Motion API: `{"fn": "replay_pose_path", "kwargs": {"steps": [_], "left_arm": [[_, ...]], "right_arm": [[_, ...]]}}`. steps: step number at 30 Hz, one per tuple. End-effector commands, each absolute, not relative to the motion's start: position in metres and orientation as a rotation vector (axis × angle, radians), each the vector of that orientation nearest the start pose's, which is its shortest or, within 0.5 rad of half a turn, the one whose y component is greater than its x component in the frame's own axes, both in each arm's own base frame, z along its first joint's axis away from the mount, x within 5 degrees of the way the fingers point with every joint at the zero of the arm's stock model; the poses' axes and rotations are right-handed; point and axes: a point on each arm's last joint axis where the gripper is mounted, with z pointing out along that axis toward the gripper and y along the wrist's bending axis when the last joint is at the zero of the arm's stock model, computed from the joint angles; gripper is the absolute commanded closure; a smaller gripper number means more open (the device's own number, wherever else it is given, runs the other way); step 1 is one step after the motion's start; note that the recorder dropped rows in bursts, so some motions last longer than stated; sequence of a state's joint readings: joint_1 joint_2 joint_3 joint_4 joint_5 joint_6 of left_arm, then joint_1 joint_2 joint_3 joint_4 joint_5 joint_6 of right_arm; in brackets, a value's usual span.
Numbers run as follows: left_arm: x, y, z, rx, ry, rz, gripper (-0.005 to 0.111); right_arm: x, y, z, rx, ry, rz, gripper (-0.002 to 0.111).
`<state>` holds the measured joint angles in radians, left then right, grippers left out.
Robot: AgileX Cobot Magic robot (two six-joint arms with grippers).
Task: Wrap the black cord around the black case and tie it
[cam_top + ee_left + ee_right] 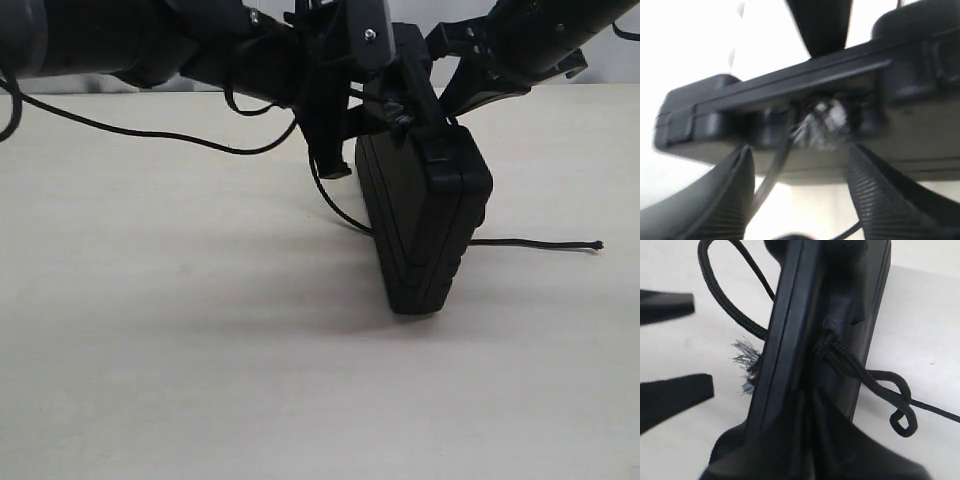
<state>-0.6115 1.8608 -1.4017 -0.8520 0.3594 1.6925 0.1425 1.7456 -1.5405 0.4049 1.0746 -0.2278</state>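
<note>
A: Tie stage: black cord (530, 243) knotted at handle (790, 92) of black case (425, 225). Case tilted on edge on table (150, 350), loose tail trailing.
B: Jaws of left gripper (799, 155) apart, flanking knot (822, 122). The right gripper (807, 440) clamps cord. Next, probably: snug knot, lower case.

black case (425, 220): matt hard plastic | black cord (847, 362): braided fibre, frayed end | table (150, 380): smooth, matt
</note>
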Motion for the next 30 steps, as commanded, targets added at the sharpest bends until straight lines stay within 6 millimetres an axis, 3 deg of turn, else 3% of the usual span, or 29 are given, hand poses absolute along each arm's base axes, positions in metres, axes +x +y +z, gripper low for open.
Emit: {"fn": "replay_pose_path", "kwargs": {"steps": [1,6,12,19,30], "left_arm": [[0.35,-0.246,0.271,1.523,1.538,-0.091,0.053],[0.366,-0.234,0.255,1.519,1.577,-0.032,0.053],[0.366,-0.251,0.237,1.539,1.558,-0.001,0.056],[0.355,-0.274,0.232,1.585,1.485,0.017,0.106],[0.352,-0.273,0.232,1.607,1.507,-0.028,0.107]], "right_arm": [[0.364,0.084,0.312,-0.341,2.668,0.513,0.104],[0.364,0.084,0.312,-0.341,2.668,0.513,0.104],[0.364,0.084,0.312,-0.341,2.668,0.513,0.104],[0.364,0.084,0.312,-0.341,2.668,0.513,0.104],[0.364,0.084,0.312,-0.341,2.668,0.513,0.104]]}}
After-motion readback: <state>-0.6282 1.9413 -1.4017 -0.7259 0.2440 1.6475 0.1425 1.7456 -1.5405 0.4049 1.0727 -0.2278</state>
